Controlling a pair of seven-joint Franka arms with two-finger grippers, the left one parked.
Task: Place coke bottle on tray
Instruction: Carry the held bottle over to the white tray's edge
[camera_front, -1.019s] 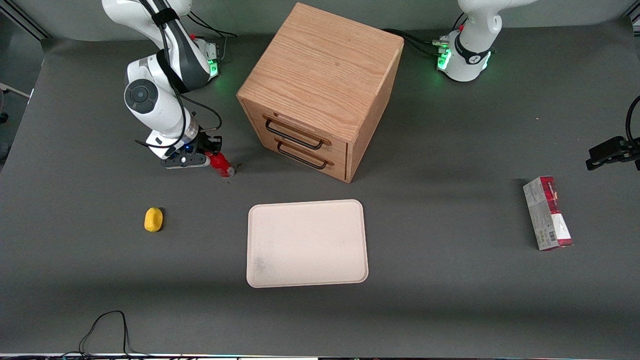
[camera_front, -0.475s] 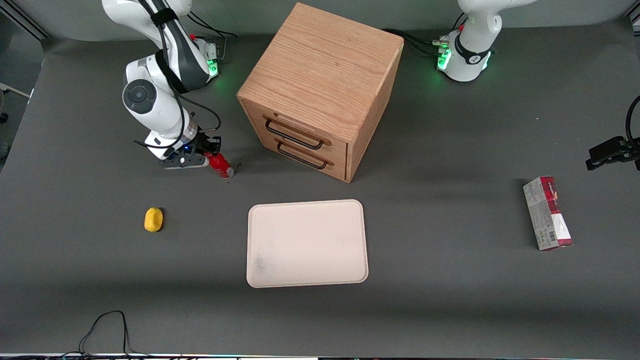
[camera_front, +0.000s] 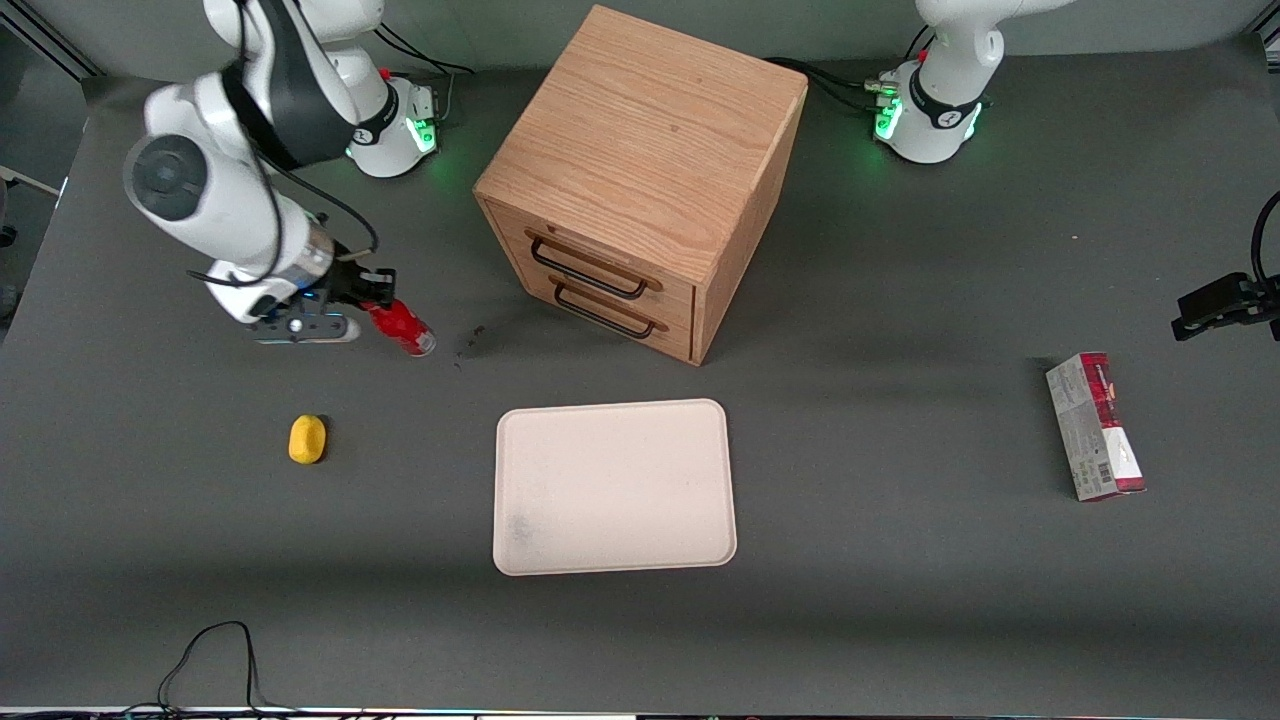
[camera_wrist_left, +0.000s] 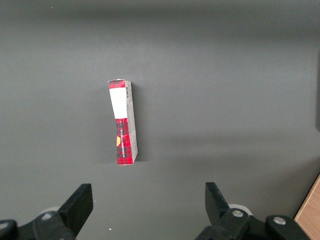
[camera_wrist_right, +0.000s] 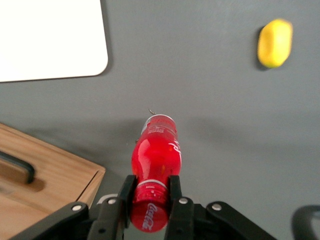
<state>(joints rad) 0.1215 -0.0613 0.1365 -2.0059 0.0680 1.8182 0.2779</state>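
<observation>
The coke bottle (camera_front: 402, 328) (camera_wrist_right: 155, 155) is small and bright red with a red cap and a clear base. My right gripper (camera_front: 368, 300) (camera_wrist_right: 150, 189) is shut on it at the neck, just under the cap. The bottle hangs tilted above the table, its base pointing down toward the tray's end. The tray (camera_front: 614, 486) (camera_wrist_right: 50, 40) is a flat cream rectangle with rounded corners and lies nearer the front camera, off toward the table's middle. Nothing sits on the tray.
A wooden two-drawer cabinet (camera_front: 640, 180) (camera_wrist_right: 40, 165) stands beside the gripper, toward the table's middle. A yellow oval lump (camera_front: 307, 439) (camera_wrist_right: 274, 43) lies nearer the front camera. A red-and-grey carton (camera_front: 1094, 426) (camera_wrist_left: 123, 122) lies toward the parked arm's end.
The right arm has risen and swung away from the cabinet toward its own end of the table, carrying the coke bottle up off the surface.
</observation>
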